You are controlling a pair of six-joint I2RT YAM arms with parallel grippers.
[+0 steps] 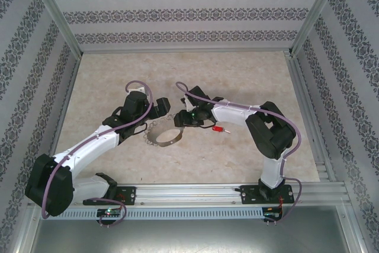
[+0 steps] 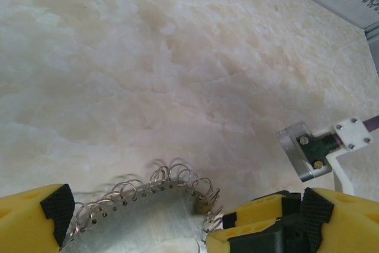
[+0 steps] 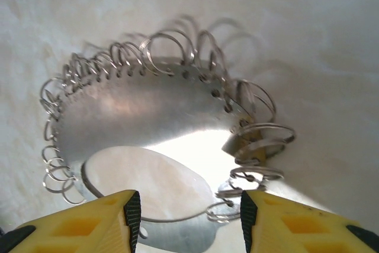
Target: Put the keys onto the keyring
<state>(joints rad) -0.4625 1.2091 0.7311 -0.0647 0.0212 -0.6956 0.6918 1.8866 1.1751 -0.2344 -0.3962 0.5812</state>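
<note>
**Keyring** (image 1: 167, 138): a broad silver band bent into an oval hoop. It lies near the middle of the table (image 1: 106, 81) with its opening upward and its long axis roughly left to right. Wire rings fringe the holes along its rim (image 3: 136, 108). Its near wall is cut off at the bottom of both wrist views (image 2: 142, 217).

**Key** (image 1: 219, 128): red-headed, on the table right of the hoop and apart from it, just beside the right forearm. Its long axis runs about left to right. The shank is at the right end.

**Left gripper** (image 1: 160, 115): above the hoop's far-left rim. The jaws are spread wide, with the fringed rim well below the fingers (image 2: 186, 208).

**Right gripper** (image 1: 182, 124): at the hoop's far-right rim. The jaws are part-way apart with the band's near edge between the pads (image 3: 189, 217). I cannot tell whether they pinch it.
</note>
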